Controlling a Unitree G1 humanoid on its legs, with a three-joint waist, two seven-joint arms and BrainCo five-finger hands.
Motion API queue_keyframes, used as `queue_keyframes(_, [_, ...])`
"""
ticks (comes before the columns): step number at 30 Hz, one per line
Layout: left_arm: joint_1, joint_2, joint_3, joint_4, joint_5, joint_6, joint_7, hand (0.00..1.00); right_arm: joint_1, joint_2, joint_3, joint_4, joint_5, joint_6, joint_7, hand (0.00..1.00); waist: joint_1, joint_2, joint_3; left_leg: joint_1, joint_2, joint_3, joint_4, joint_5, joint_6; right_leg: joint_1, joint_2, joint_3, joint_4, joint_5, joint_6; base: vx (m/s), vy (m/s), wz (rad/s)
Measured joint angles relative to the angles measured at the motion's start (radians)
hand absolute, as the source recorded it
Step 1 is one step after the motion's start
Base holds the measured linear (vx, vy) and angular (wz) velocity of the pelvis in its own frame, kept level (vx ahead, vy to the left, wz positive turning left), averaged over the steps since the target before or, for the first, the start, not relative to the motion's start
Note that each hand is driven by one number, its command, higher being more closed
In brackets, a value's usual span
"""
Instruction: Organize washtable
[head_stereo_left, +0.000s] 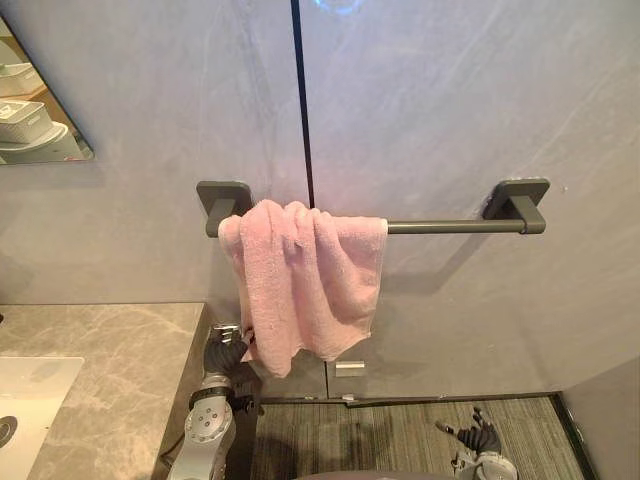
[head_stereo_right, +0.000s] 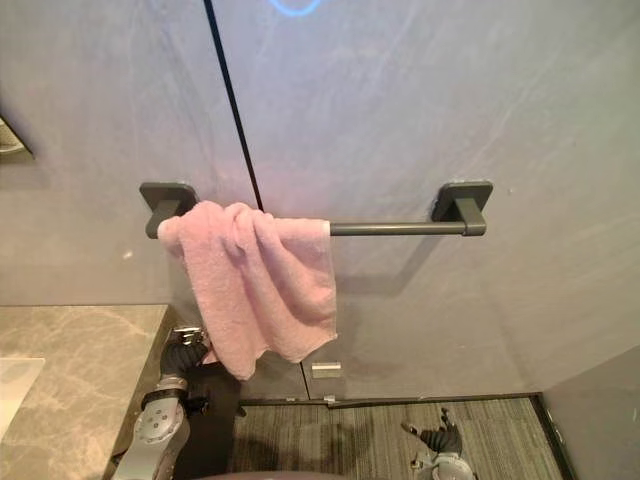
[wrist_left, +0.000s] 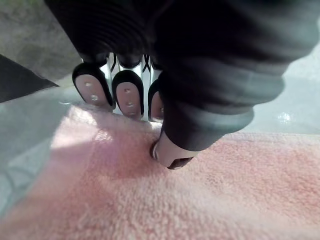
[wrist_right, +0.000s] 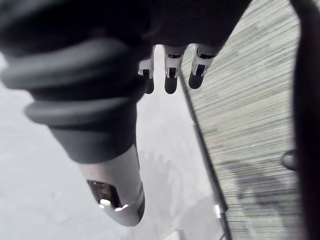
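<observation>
A pink towel (head_stereo_left: 305, 280) hangs bunched over the left end of a dark grey wall bar (head_stereo_left: 450, 227), and its lower edge slants down to the left. My left hand (head_stereo_left: 226, 352) reaches up beside the counter to the towel's lower left corner. In the left wrist view its thumb (wrist_left: 172, 150) presses on the pink cloth (wrist_left: 210, 195) while its curled fingers (wrist_left: 127, 92) sit at the cloth's edge, pinching it. My right hand (head_stereo_left: 482, 437) hangs low over the floor at the lower right, fingers (wrist_right: 170, 82) spread and holding nothing.
A grey marble counter (head_stereo_left: 110, 370) with a white sink (head_stereo_left: 25, 400) fills the lower left, its edge right beside my left arm. A mirror corner (head_stereo_left: 30, 110) shows at the upper left. Striped grey flooring (head_stereo_left: 400, 435) runs along the wall's foot.
</observation>
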Motion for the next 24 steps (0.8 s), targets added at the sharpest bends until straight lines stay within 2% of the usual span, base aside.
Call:
queue_keyframes(8, [-0.001, -0.002, 0.014, -0.035, 0.0, -0.005, 0.0, 1.0, 0.07, 0.014, 0.044, -0.246, -0.017, -0.022, 0.063, 0.0, -0.004, 0.007, 0.002, -0.002, 0.001, 0.017, 0.028, -0.018, 0.001, 0.0, -0.001, 0.019, 0.003, 0.004, 0.003, -0.04, -0.016, -0.08])
queue_keyframes(12, [-0.001, -0.039, 0.021, -0.094, 0.0, -0.007, -0.001, 1.0, 0.085, 0.015, 0.084, -0.405, -0.054, -0.039, 0.093, 0.0, -0.003, 0.007, 0.004, -0.006, 0.002, 0.025, 0.062, -0.04, 0.007, 0.005, -0.003, 0.034, 0.002, 0.007, 0.006, -0.03, -0.01, -0.08])
queue_keyframes(16, [-0.003, -0.052, 0.02, -0.127, 0.0, -0.008, -0.002, 1.0, 0.087, 0.021, 0.114, -0.486, -0.057, -0.045, 0.127, 0.0, -0.002, 0.005, 0.006, 0.0, 0.0, 0.024, 0.071, -0.045, 0.01, 0.017, -0.006, 0.034, 0.002, 0.007, 0.007, -0.04, -0.014, -0.01])
queue_keyframes(24, [-0.005, -0.092, 0.011, -0.13, -0.002, -0.009, -0.003, 1.0, 0.088, 0.023, 0.194, -0.619, 0.064, -0.069, 0.19, 0.0, 0.001, 0.006, 0.01, 0.003, 0.0, 0.011, 0.085, -0.047, 0.012, 0.029, -0.008, 0.023, 0.009, 0.007, 0.007, -0.05, -0.024, 0.04])
